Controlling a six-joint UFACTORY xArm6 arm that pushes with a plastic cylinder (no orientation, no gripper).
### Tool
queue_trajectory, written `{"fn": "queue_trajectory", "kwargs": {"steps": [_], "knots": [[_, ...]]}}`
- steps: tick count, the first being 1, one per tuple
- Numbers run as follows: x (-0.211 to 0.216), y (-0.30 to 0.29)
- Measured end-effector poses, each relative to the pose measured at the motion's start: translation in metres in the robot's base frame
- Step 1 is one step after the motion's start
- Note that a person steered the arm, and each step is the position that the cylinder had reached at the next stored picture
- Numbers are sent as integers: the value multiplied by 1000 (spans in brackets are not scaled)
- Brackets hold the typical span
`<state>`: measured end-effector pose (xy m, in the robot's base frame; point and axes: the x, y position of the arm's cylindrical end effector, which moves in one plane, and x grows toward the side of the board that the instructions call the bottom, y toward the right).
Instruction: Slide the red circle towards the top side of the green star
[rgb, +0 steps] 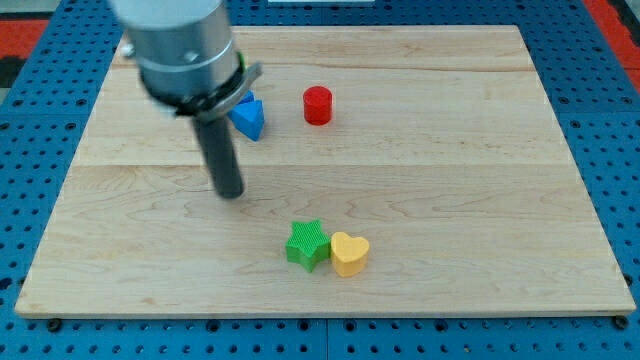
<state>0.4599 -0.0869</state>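
Observation:
The red circle (317, 105) stands on the wooden board (450, 150) above the view's middle. The green star (308, 245) lies toward the view's bottom, well below the red circle, touching a yellow heart (350, 254) on its right. My tip (231, 193) moves over the board to the left of both, below and left of the red circle and above and left of the green star, touching neither.
A blue block (249, 118), roughly triangular, sits left of the red circle, partly hidden behind the arm's grey body (185, 50). The board lies on a blue pegboard surface (30, 150).

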Motion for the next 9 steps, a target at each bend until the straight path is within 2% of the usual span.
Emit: {"fn": "queue_trajectory", "kwargs": {"steps": [1,2,3,4,5,6,7,8,9], "knots": [[-70,58],[-103,54],[-109,16],[-161,44],[-182,88],[-155,94],[-125,64],[-95,62],[-122,56]]}}
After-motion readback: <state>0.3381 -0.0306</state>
